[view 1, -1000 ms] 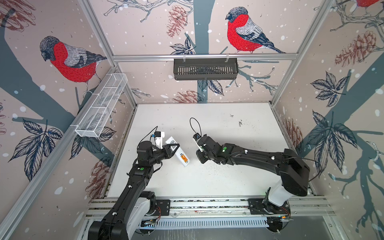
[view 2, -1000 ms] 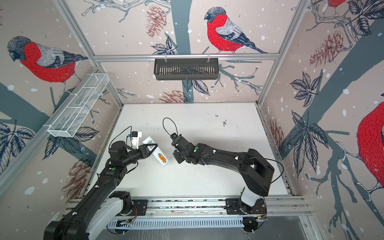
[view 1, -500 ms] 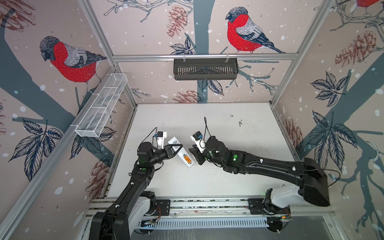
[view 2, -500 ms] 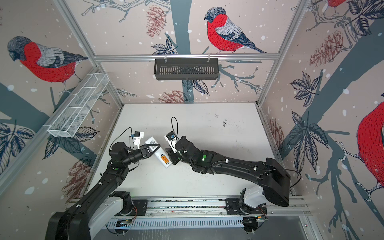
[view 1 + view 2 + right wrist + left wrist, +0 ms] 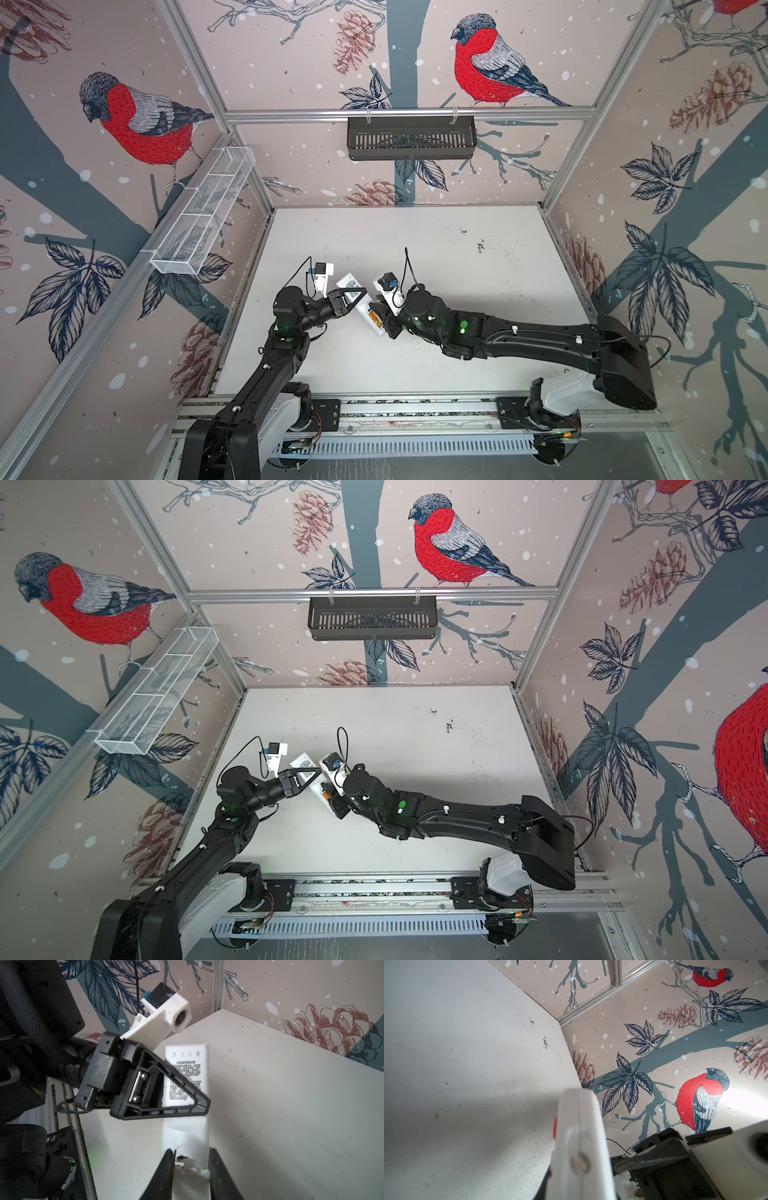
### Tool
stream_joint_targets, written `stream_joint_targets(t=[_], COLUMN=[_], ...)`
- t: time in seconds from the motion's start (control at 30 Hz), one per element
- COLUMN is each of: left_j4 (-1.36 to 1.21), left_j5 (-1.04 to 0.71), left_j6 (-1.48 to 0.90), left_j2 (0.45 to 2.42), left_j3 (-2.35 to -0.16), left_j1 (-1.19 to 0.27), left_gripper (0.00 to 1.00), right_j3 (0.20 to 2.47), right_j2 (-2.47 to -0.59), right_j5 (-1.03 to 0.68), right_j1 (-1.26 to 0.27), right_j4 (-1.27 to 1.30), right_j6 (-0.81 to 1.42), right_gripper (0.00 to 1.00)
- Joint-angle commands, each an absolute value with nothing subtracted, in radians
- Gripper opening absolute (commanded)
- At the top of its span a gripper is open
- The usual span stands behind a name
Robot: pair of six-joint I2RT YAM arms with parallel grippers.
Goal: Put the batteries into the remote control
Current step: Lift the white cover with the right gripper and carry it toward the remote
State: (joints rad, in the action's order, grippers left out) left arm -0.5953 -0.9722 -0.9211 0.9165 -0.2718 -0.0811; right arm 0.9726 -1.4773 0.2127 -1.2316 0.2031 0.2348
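White remote [image 5: 365, 311], label side up, orange battery [image 5: 375, 319] in recess. Left gripper [image 5: 359, 293] clamps its printed end. Right gripper [image 5: 190, 1153], previously apart, now straddles recess end, part-open; grip undeterminable.

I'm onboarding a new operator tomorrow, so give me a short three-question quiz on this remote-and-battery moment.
1. True or false: the left gripper is clamped on the remote control at its printed end.
2. Which side of the remote control faces up? A buttons; B printed back; C an edge.
3. What orange item sits in the remote control beside the right gripper?
Key: 1 true; 2 B; 3 a battery.
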Motion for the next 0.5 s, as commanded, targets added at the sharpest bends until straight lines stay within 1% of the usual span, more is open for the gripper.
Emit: stream_joint_targets(t=[0.0,0.47], left_j4=[-0.719,-0.744], left_j5=[-1.013,-1.019], left_j6=[-0.967,-0.983], left_j2=[0.92,0.931], left_j3=[-0.266,-0.259], left_j1=[-0.079,-0.074], left_gripper=[0.0,0.0], right_j3=[0.955,0.943], right_j2=[-1.484,-1.486], right_j5=[0.236,0.246], right_j1=[-1.235,-1.252], right_j4=[0.258,0.279], right_j6=[0.213,0.193], right_gripper=[0.3,0.29])
